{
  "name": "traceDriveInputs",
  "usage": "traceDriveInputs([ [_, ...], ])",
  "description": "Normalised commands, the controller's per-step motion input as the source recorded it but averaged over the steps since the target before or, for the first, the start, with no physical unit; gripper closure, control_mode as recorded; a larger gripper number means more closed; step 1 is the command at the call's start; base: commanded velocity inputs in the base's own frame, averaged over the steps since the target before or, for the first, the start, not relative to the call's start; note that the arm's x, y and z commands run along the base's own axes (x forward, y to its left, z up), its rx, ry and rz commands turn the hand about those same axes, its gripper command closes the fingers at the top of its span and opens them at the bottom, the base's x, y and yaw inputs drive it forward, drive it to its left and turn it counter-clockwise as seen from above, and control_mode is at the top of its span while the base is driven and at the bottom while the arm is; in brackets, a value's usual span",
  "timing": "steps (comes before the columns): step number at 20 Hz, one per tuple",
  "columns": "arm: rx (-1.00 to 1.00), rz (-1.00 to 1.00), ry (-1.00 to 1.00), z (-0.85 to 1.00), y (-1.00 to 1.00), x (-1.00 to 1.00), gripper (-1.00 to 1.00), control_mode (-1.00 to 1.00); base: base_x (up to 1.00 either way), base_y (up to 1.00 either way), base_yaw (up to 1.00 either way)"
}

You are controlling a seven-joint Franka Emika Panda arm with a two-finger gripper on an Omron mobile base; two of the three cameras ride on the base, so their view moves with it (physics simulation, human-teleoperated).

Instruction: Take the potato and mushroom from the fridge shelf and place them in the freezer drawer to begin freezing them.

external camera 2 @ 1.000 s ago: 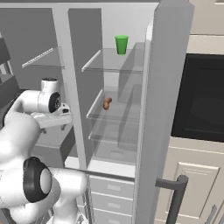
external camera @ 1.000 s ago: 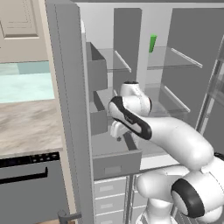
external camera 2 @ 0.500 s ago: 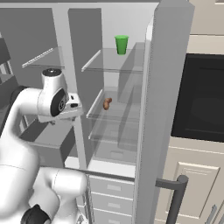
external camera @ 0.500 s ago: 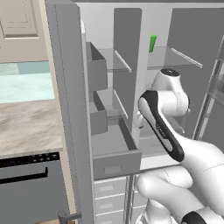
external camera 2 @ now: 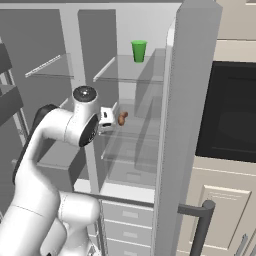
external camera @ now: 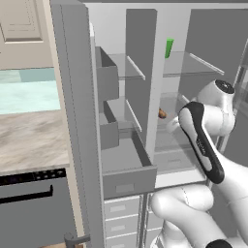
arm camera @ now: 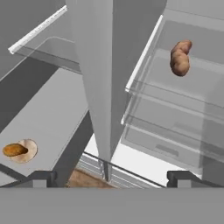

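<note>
One item, the mushroom (arm camera: pixel 19 150), lay on the grey floor of the freezer drawer (external camera: pixel 127 182), which stood pulled out on the left side of the unit. The potato (arm camera: pixel 180 57) rested on the fridge shelf (arm camera: pixel 192 94) in the right-hand compartment, near the shelf's left edge beside the central divider. We noted the gripper (arm camera: pixel 112 177) empty, its jaws spread wide, raised in front of the divider with the drawer to one side and the shelf to the other. We judged this a transit posture: the hand held open because nothing was carried and the potato was the next pick. A green cup (external camera 2: pixel 139 51) stood on the shelf above, well apart from the potato and no obstacle to the approach.
</note>
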Motion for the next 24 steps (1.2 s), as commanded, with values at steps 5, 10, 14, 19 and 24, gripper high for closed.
traceDriveInputs([
  [5,0.17,0.0,-0.01,0.0,-0.24,0.52,-1.0,-1.0,0.0,0.0,0.0],
  [10,0.17,0.0,0.03,0.0,-0.28,0.52,-1.0,-1.0,0.0,0.0,0.0],
  [14,0.1,0.0,0.06,0.0,-0.13,0.46,-1.0,-1.0,0.0,0.0,0.0],
  [19,0.03,0.0,0.01,-0.08,-0.01,0.37,-1.0,-1.0,0.0,0.0,0.0],
  [24,0.0,0.0,0.0,-0.17,-0.02,0.38,-1.0,-1.0,0.0,0.0,0.0],
])
